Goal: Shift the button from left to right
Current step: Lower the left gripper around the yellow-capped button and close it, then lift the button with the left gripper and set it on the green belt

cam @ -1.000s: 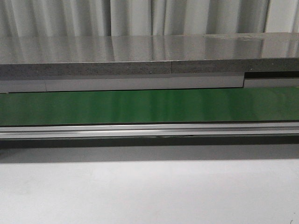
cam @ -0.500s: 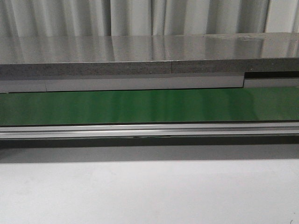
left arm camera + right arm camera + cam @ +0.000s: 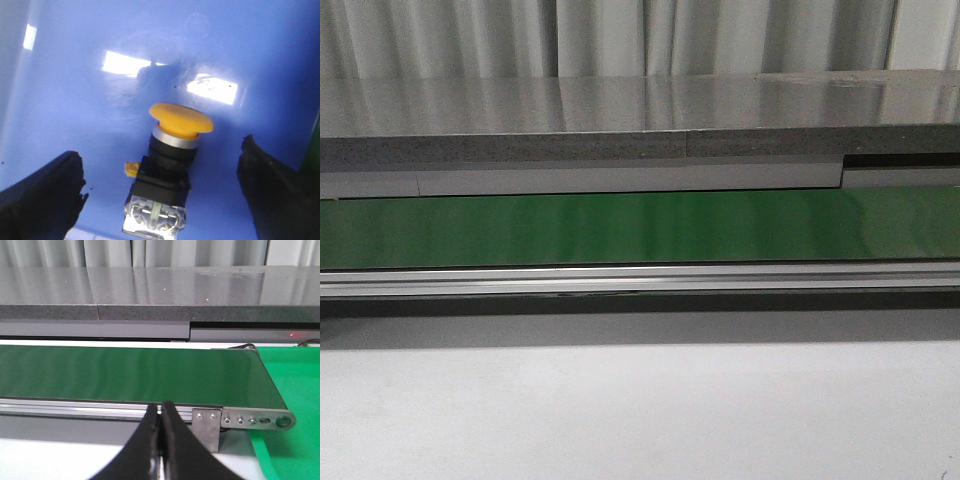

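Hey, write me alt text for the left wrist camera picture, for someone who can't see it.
A push button with a yellow-orange mushroom head and black blocky body lies on a glossy blue surface. The left gripper is over it, jaws open, one dark finger to each side, neither touching the button. Bright light patches reflect off the blue surface beyond it.

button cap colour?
Yellow-orange: the round mushroom cap of the black-bodied push button, clearest in the left wrist view.

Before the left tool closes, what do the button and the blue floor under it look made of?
Button: matte yellow head, likely plastic; bright collar, probably metal; black body, likely moulded plastic. Blue surface: glossy, mirrors lights, probably plastic. Left tool open, straddling the button.
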Controlling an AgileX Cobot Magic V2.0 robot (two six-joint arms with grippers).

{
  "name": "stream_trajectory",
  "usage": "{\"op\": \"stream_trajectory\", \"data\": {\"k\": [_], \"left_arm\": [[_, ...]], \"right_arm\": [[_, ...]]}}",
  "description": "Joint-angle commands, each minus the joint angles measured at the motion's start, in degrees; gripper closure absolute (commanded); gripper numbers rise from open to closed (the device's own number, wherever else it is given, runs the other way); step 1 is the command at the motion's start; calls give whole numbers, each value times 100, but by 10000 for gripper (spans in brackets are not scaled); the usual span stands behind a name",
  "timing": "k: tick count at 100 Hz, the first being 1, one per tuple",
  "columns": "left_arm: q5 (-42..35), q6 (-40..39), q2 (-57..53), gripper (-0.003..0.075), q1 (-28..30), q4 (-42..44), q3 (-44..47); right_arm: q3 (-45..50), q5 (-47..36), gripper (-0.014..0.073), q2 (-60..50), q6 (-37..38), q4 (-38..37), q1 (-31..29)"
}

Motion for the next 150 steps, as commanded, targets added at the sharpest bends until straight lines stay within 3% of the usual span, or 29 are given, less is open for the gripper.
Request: {"op": "stream_trajectory", "data": {"k": [1, 38, 48, 74, 88, 139, 150], "left_arm": [[-185, 6, -151, 123, 13, -47, -167], [-209, 6, 207, 156, 113, -131, -167], [-223, 6, 207, 227, 187, -209, -167], [-233, 6, 207, 504, 214, -209, -167], [-247, 6, 207, 589, 214, -209, -167], [204, 10, -254, 624, 214, -364, -771], [425, 354, -535, 624, 203, -778, -961]], "right_arm": [[-104, -453, 662, -73, 5, -68, -2], [-104, -453, 662, -73, 5, -68, -2], [-104, -453, 662, -73, 5, -68, -2], [-104, -453, 662, -73, 5, -68, -2], [-104, -453, 662, -73, 5, -68, -2], [-104, -453, 662, -73, 5, -68, -2], [-104, -453, 662, -73, 5, -68, -2]]}}
